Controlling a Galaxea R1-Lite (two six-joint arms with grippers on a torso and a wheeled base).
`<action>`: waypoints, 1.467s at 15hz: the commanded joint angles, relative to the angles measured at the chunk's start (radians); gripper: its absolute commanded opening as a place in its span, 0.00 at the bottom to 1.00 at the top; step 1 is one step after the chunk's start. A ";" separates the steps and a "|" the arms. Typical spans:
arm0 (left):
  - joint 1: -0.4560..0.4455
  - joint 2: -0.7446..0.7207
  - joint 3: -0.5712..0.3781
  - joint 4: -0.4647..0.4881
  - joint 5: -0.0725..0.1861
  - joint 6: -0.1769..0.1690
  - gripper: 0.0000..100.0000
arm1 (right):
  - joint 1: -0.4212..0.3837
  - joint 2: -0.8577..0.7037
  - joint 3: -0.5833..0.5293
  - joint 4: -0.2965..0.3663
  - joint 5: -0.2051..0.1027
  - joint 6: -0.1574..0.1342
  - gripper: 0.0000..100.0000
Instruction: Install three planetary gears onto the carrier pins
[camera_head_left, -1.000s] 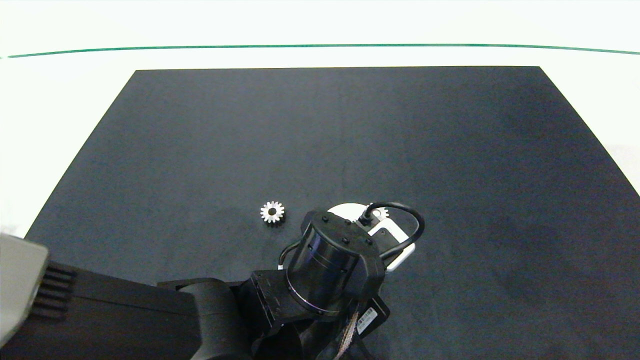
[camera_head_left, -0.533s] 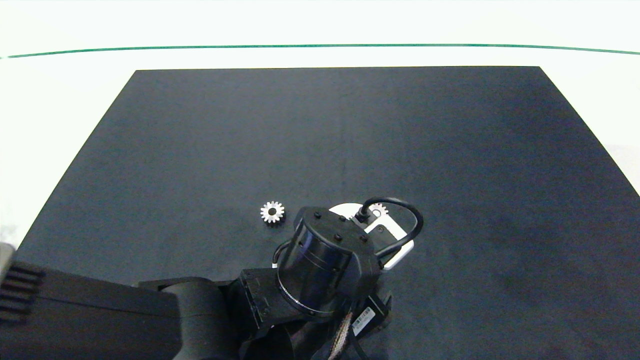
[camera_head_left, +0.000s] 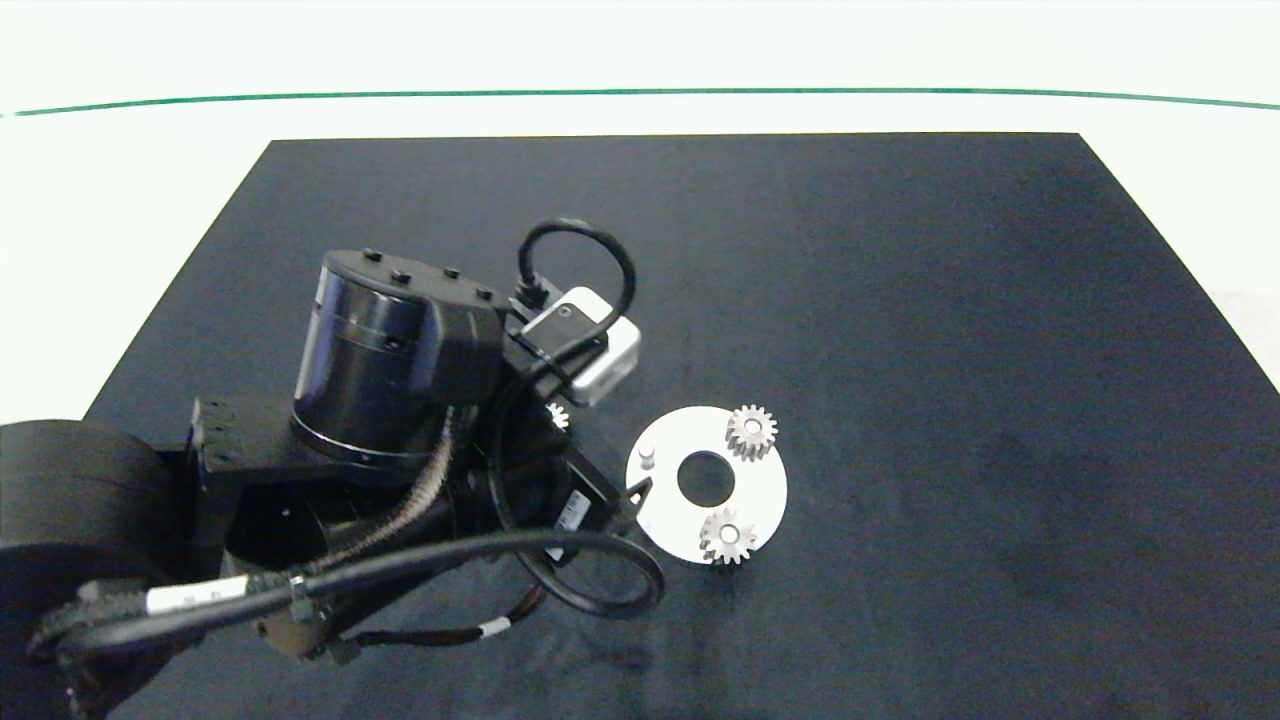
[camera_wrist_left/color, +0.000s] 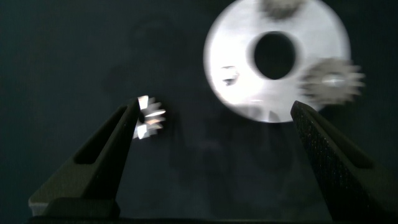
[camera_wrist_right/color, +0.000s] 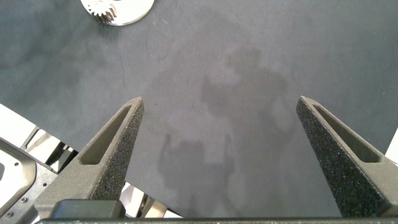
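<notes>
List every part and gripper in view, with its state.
Carrier disc: flat on the mat.
Far gear: seated on a pin.
Near gear: seated on a pin.
Third pin: bare, upright.
Loose gear: on the mat, beside the left gripper's finger.
Left gripper: open, above the mat.
Right gripper: open, empty.

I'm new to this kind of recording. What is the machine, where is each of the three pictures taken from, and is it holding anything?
It is a two-armed robot. One picture looks down from above at a dark mat; the other two come from cameras on each wrist. On the mat lies a white disc with two small gears sitting on pegs and one bare peg. A third gear lies loose on the mat. The left claw is open over it, one finger right beside it, holding nothing. The right claw, open and empty, is off to the side, outside the overhead picture.
</notes>
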 joint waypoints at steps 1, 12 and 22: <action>0.138 -0.011 0.020 0.002 -0.031 0.002 1.00 | 0.000 -0.001 0.000 0.003 -0.001 -0.002 1.00; 0.245 0.110 -0.002 -0.075 -0.083 -0.005 1.00 | 0.005 -0.001 0.000 0.003 -0.001 -0.002 1.00; 0.219 0.168 0.006 -0.098 -0.085 -0.010 0.94 | 0.005 -0.003 0.000 0.003 -0.001 -0.002 1.00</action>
